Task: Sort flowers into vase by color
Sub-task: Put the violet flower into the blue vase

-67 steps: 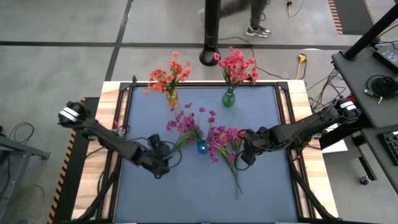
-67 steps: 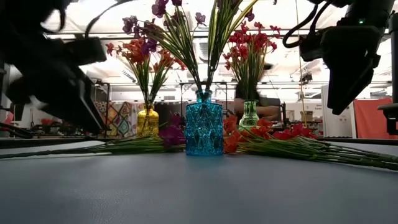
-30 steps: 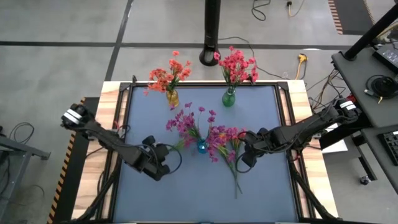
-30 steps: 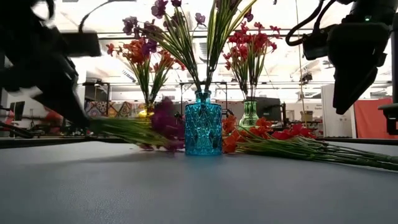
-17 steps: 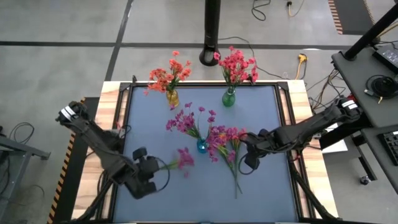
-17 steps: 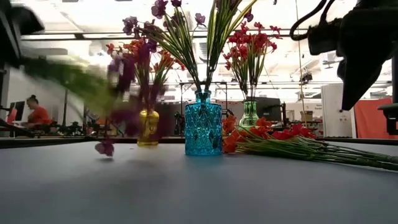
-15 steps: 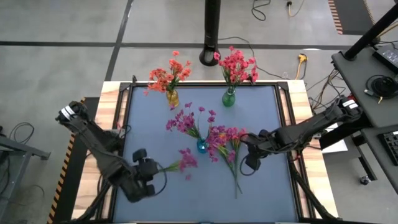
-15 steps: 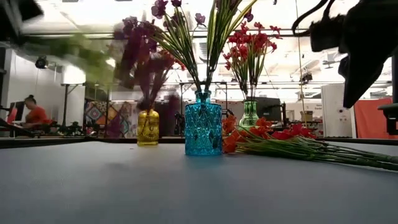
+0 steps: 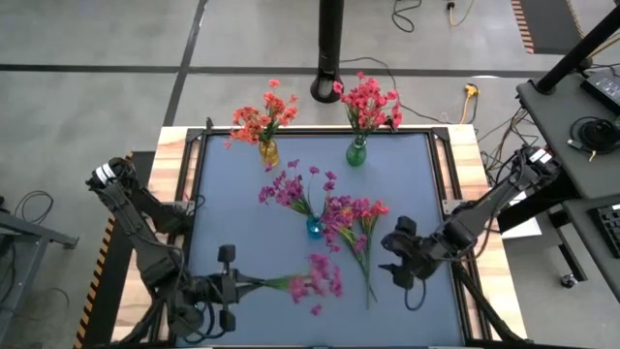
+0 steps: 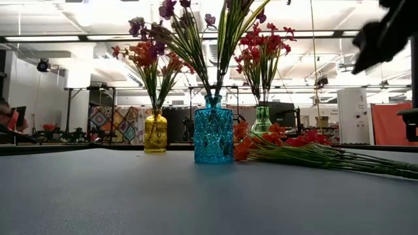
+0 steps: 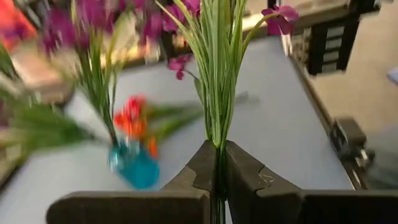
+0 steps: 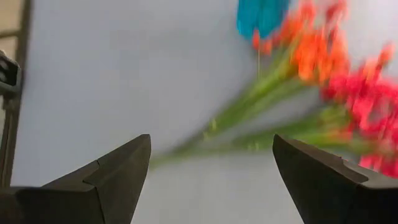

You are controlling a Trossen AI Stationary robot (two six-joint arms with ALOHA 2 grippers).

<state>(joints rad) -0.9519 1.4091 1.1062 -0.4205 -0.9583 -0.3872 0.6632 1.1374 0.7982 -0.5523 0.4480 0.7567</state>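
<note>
My left gripper point(image 9: 239, 284), near the table's front left, is shut on a purple flower sprig point(image 9: 318, 281) that sticks out toward the right. My right gripper point(image 9: 400, 264) hovers open, front right of the loose flowers point(image 9: 356, 231) lying on the mat beside the blue vase point(image 9: 315, 230). The blue vase holds purple flowers point(image 9: 291, 189). At the back, the yellow vase point(image 9: 268, 154) holds orange flowers and the green vase point(image 9: 356, 154) holds red-pink ones. The low view shows the loose flowers point(image 10: 307, 152) resting flat on their stems. My left gripper pinches the sprig's bundle of thin green stems point(image 11: 217, 127) between its two fingers, partway up the stems. The fingers come about level from the table's left and lie along the stems. The sprig juts out ahead of them, blossoms point(image 11: 273, 15) foremost, lifted clear of the table.
The blue-grey mat point(image 9: 262, 223) has bare room along its front and left. A wooden border with dark rails point(image 9: 184, 194) frames it. A black post point(image 9: 329, 48) stands behind the far edge.
My left gripper has lifted the purple sprig off the mat beside the blue vase, swung up and toward the near edge, and rolled; the sprig now hangs clear, pointing right. My right gripper has drifted toward the near right, still open.
</note>
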